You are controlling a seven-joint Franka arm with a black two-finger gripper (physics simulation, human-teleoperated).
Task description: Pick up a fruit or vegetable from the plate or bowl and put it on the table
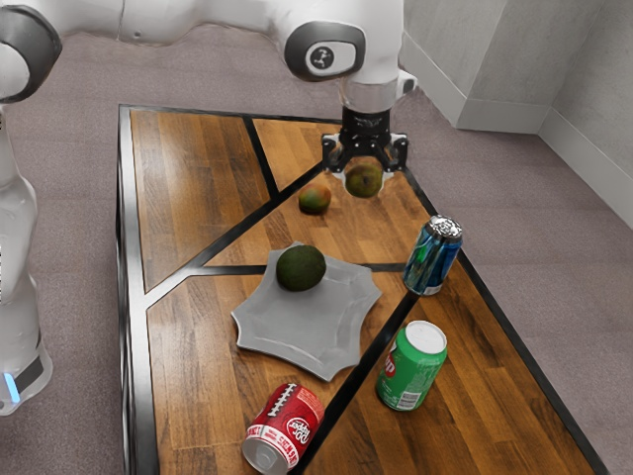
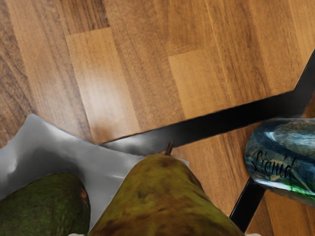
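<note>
Pear (image 1: 364, 184) is held in claw (image 1: 365, 174), gripped from both sides, raised over desk (image 1: 198, 198), upper right of centre in exterior frame. Stem (image 2: 169, 148) is pointed away from the hand, toward black strip (image 2: 206, 124); long axis is run from broad end near claw out to stem, slight tilt cannot be judged. Mango (image 1: 315, 199) is seen on desk, just left of and below pear in frame. Blue can (image 1: 431, 259) is stood at right, green can (image 1: 406, 371) lower right; red can (image 1: 286, 421) is laid at bottom, left of centre. Grey plate (image 1: 302, 332) is placed mid-frame, avocado (image 1: 301, 268) held on its upper part.
</note>
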